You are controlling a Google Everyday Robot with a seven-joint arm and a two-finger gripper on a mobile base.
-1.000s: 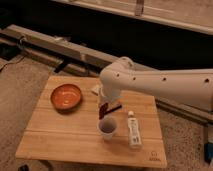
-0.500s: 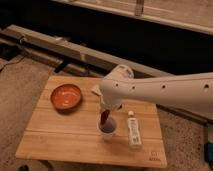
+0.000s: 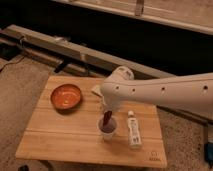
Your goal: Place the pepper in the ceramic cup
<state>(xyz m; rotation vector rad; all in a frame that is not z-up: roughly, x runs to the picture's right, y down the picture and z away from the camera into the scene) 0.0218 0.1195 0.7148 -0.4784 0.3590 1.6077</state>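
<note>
Camera view. My arm (image 3: 165, 92) is reaching in from the right, across the back half of the wooden table (image 3: 60, 140). My gripper (image 3: 107, 111) is hanging just below the arm's rounded end, directly over the cup (image 3: 108, 128), and mostly hidden by the arm's white shell.

The pepper (image 3: 107, 117) is point-down under the opening gripper, its upper end just below it and its lower end reaching into the cup's mouth. It is dark red and slim, and is standing nearly upright with a slight lean. I am letting go of it; whether its tip is touching the inside of the cup, I cannot tell.

The cup is sitting upright near the table's middle, toward the front edge. The orange bowl (image 3: 66, 96) is sitting well apart to the left, toward the back. The white tube (image 3: 133, 131) is lying flat just right of the cup, cap end pointing away from the front edge. A pale flat thing (image 3: 96, 89) is peeking out behind my arm, by the back edge.
</note>
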